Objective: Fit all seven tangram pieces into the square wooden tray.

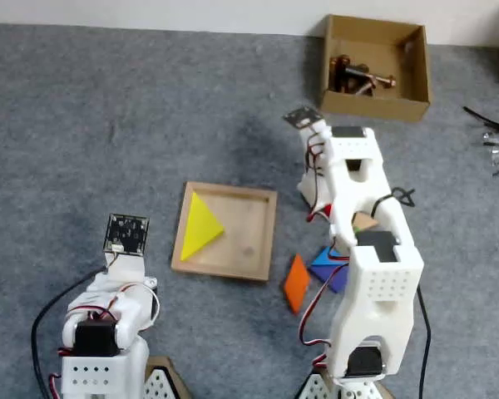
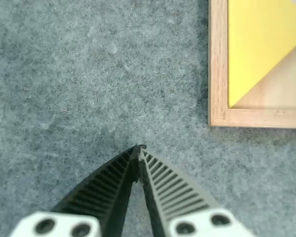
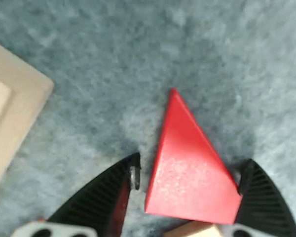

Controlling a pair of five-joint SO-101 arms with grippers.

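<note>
Wooden tray point(image 1: 248, 241), seen from above, holds a yellow triangle point(image 1: 200, 224); an orange piece point(image 1: 296, 281) and a blue piece point(image 1: 324, 262) lie beside it. We see the left gripper point(image 2: 138, 148) pinched together near the tray corner. Our right gripper point(image 3: 190, 173) gapes wide around a red triangle point(image 3: 187, 158), perhaps touching it.

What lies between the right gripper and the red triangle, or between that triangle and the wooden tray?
Nothing visible. The right gripper is open astride the red triangle, and only bare grey carpet lies between that piece and the wooden tray.
</note>
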